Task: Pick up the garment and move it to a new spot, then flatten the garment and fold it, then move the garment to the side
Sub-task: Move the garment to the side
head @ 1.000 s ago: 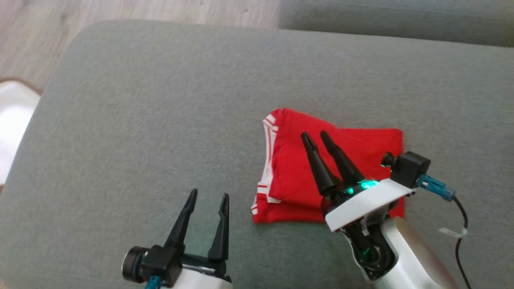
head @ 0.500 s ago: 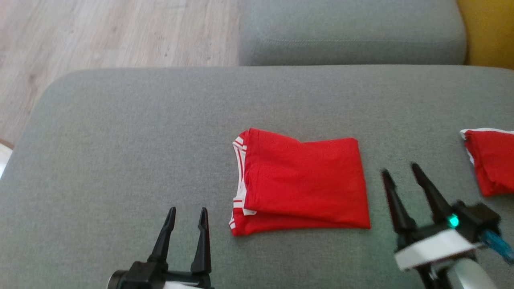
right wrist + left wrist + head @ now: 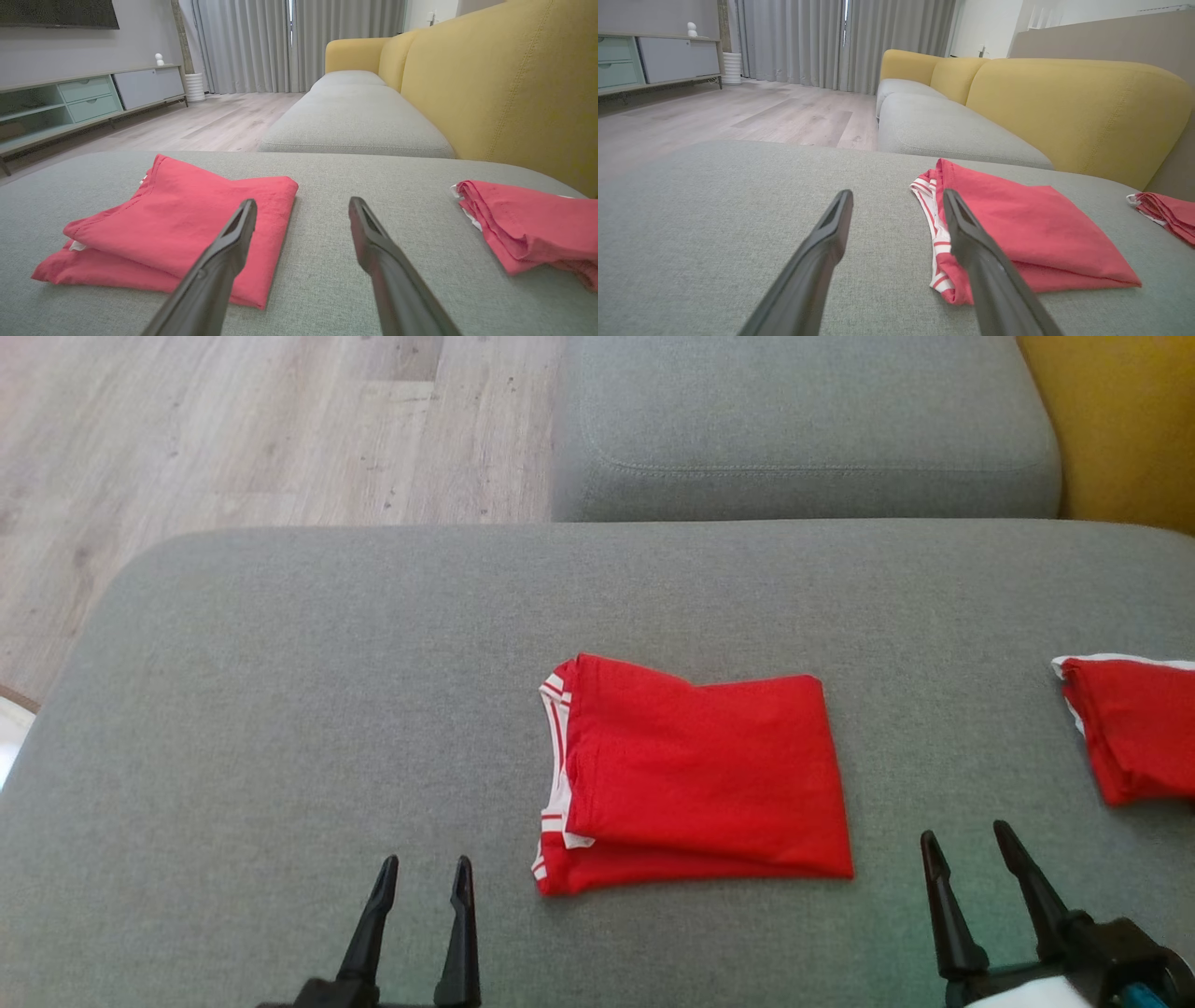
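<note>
My jaws hang spread and empty, just short of the folded garment (image 3: 695, 775). If I grab one layer only, the fold could spill open or drag into the second garment (image 3: 1134, 728).

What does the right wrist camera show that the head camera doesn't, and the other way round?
From the right wrist, not the head: grey curtains and a low cabinet with drawers.
From the head, not the right wrist: the left gripper, open.
Both: the folded red garment, a second red garment to its right, the grey seat they lie on, the yellow backrest, the wooden floor and the open right gripper.
</note>
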Motion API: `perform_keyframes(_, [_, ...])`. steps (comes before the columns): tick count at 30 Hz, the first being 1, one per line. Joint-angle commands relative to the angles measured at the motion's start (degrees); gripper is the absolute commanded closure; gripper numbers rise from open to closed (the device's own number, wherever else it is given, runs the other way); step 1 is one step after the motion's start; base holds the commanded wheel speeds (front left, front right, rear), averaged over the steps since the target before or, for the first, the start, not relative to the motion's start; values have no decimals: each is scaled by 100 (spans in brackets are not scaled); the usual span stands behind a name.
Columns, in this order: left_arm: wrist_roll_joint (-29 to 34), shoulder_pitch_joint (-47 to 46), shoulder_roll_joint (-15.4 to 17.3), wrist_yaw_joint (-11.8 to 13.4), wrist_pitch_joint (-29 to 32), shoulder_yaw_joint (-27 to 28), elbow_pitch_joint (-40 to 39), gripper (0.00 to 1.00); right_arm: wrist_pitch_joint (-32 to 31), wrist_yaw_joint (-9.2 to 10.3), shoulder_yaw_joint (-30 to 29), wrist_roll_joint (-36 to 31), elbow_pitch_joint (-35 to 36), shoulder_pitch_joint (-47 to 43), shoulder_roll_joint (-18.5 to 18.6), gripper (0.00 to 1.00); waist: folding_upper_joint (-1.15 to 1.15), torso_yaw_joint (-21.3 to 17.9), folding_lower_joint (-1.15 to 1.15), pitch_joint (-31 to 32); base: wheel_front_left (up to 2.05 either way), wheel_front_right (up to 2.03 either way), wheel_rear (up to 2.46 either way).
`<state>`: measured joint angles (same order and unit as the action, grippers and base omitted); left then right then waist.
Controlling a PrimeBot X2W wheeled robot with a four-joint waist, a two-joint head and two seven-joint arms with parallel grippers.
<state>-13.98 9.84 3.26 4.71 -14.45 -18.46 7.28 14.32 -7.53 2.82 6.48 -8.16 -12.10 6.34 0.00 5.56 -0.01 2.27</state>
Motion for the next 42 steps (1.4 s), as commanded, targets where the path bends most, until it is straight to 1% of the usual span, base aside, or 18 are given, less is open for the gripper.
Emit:
perform_keyframes(1, [79,-191,-38,-16,-55,210,-154,0,67,4,65,-34,205,128,74,0,0,5,1,6,0,0,0])
perform_keyframes(10, [121,-158,-38,-22,-55,198,-116,0,67,4,72,-70,194,22,-33,0,0,15,1,69,0,0,0])
perform_keyframes(23, [87,-122,-38,-42,-55,146,-71,0,67,4,126,-75,143,-11,-54,0,0,42,1,95,0,0,0])
perform_keyframes(26, [72,-111,-38,-31,-55,131,-91,0,67,4,211,-45,70,72,-48,0,0,36,1,36,0,0,0])
perform_keyframes(29, [42,-108,-38,-24,-55,84,-109,0,68,4,290,220,-213,348,-103,0,0,30,1,-77,0,0,0])
perform_keyframes(32, [13,-139,-38,-16,-55,24,-117,0,60,4,345,643,-781,805,-164,0,0,43,1,-221,0,0,0])
perform_keyframes(36, [-54,-196,-38,-49,-55,-49,-102,0,-457,4,364,1177,-1648,1632,-232,0,0,68,1,-415,0,0,0])
perform_keyframes(37, [-57,-225,-38,-49,-55,-57,-103,0,-601,4,375,1270,-1811,1849,-238,0,0,75,1,-479,0,0,0])
perform_keyframes(38, [-57,-225,-38,-49,-55,-57,-103,0,-601,4,375,1270,-1811,1849,-238,0,0,75,1,-479,0,0,0])
perform_keyframes(42, [-61,-373,-38,-47,-55,-104,-118,0,-1126,4,383,1613,-2424,2603,-235,0,0,127,1,-699,0,0,0])
